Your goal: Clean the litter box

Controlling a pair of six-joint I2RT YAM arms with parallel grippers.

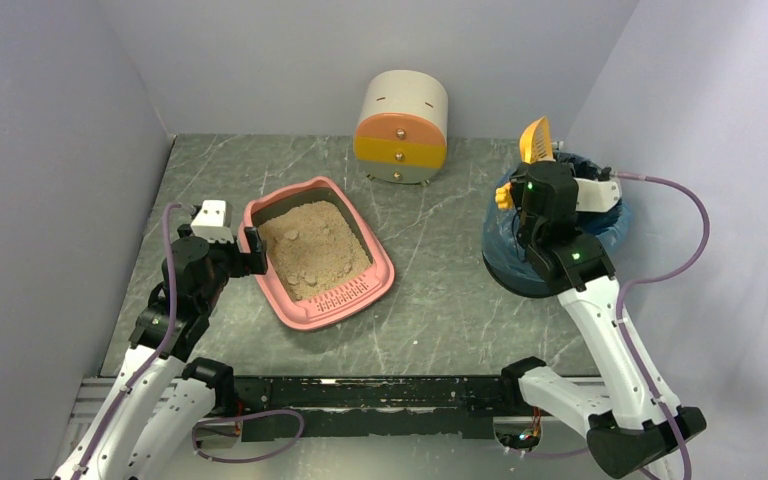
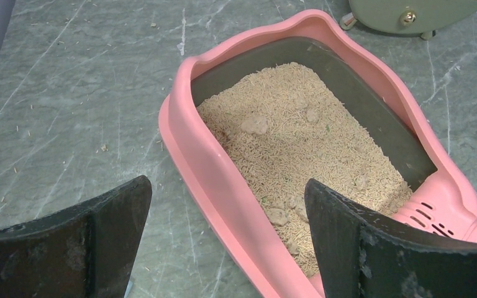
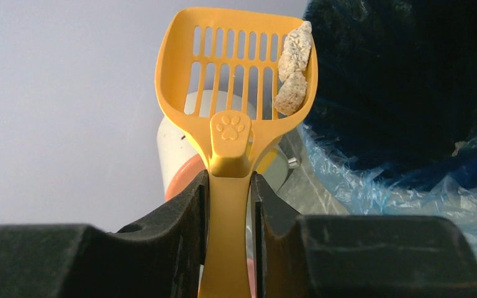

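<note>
Your litter box (image 1: 345, 298) at nine o'clock holds clumpy litter (image 1: 308, 250). At three o'clock, by the blue-lined bin (image 1: 516, 272), right fingers (image 3: 174, 218) clamp a scoop (image 3: 230, 128) carrying two clumps (image 3: 293, 62); left fingers (image 2: 81, 242) wide.

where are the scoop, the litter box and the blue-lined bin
scoop (image 3: 230, 127): right wrist view, paw print on its neck
litter box (image 2: 177, 119): left wrist view, pink left rim
blue-lined bin (image 1: 506, 270): top external view, near-left side of the liner

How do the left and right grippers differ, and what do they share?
The left gripper is open; the right gripper is shut. The left holds nothing; the right holds a scoop carrying clumps. The left is at the litter box; the right is over the bin. Both have black fingers.
</note>
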